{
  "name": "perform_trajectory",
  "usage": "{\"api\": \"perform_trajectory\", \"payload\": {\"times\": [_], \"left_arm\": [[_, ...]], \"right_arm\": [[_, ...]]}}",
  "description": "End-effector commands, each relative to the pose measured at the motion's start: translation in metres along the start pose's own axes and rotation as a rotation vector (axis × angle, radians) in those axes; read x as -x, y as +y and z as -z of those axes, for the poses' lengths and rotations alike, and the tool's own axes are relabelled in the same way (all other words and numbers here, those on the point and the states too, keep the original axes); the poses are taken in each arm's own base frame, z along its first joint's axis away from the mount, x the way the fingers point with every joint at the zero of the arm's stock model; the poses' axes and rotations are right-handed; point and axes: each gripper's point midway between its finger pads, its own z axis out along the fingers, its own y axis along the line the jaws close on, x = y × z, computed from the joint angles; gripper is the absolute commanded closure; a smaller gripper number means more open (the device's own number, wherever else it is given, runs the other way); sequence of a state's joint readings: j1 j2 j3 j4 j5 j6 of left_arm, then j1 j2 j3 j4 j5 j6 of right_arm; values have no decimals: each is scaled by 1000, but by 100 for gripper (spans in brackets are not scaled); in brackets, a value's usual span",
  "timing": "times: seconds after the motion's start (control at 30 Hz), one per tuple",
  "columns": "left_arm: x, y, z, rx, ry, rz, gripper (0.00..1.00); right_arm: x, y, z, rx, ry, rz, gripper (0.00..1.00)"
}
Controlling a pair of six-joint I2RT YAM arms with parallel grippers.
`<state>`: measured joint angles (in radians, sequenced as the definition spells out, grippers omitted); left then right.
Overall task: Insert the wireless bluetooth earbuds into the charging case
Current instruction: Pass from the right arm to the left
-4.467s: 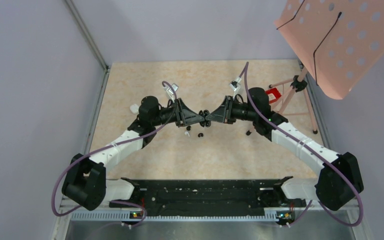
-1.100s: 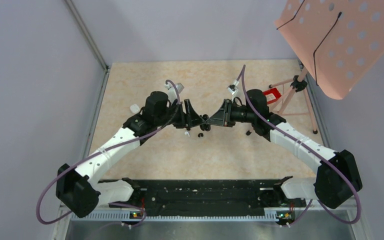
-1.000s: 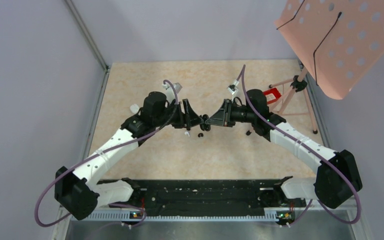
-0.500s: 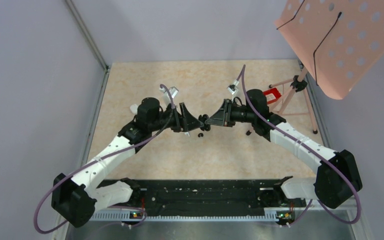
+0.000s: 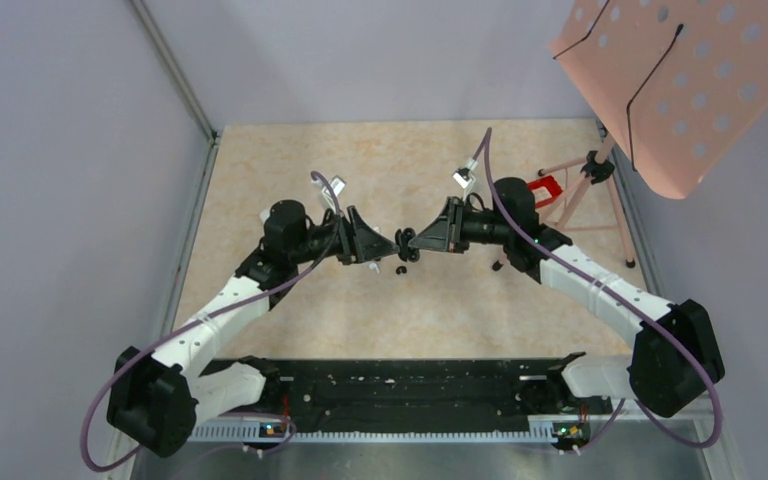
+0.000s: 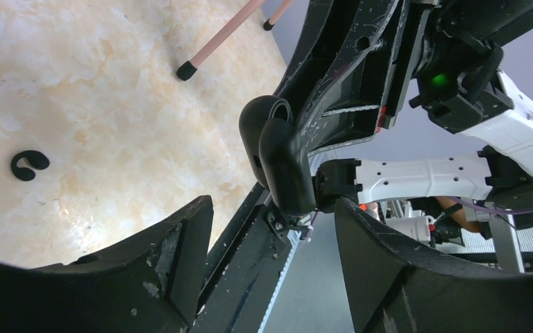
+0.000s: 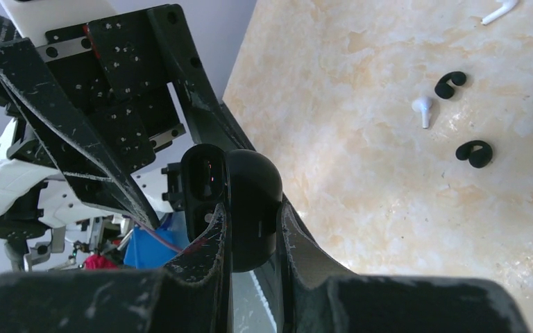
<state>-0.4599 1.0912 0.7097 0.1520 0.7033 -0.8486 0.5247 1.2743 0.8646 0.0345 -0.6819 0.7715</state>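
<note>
My right gripper (image 7: 252,229) is shut on the black charging case (image 7: 253,201), held above the table with its lid (image 7: 205,182) swung open. The left wrist view shows the same case (image 6: 282,163) ahead of my left gripper (image 6: 272,260), which is open, empty and apart from it. From above, the left gripper (image 5: 388,243) and right gripper (image 5: 412,241) face each other closely. On the table lie two black earbuds (image 7: 450,84) (image 7: 474,153) and two white stemmed ones (image 7: 422,108) (image 7: 497,10). One black bud (image 5: 400,270) (image 6: 28,165) lies just below the grippers.
A pink tripod (image 5: 585,190) stands at the right, carrying a pink perforated board (image 5: 680,80); one of its black feet (image 6: 186,70) rests on the table. A red object (image 5: 546,187) lies behind the right arm. Grey walls close the left and back.
My left arm has drawn back to the left, away from the case, and its fingers now stand slightly farther from the right gripper. The right arm and case have moved only slightly.
</note>
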Motion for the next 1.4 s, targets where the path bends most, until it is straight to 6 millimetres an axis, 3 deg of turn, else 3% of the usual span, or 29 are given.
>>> {"api": "perform_trajectory", "payload": {"times": [0.0, 0.37, 1.03, 1.37], "left_arm": [[7, -20, 3, -97, -8, -49, 30], [8, -24, 2, -138, 6, -13, 31], [14, -25, -4, -174, 12, 31, 51], [12, -19, -6, -165, 26, 49, 55]], "right_arm": [[12, 26, 3, 125, -29, 40, 100], [12, 30, -5, 199, -11, 10, 100], [6, 27, -8, 193, 9, 3, 100], [7, 29, -6, 194, 4, 10, 100]]}}
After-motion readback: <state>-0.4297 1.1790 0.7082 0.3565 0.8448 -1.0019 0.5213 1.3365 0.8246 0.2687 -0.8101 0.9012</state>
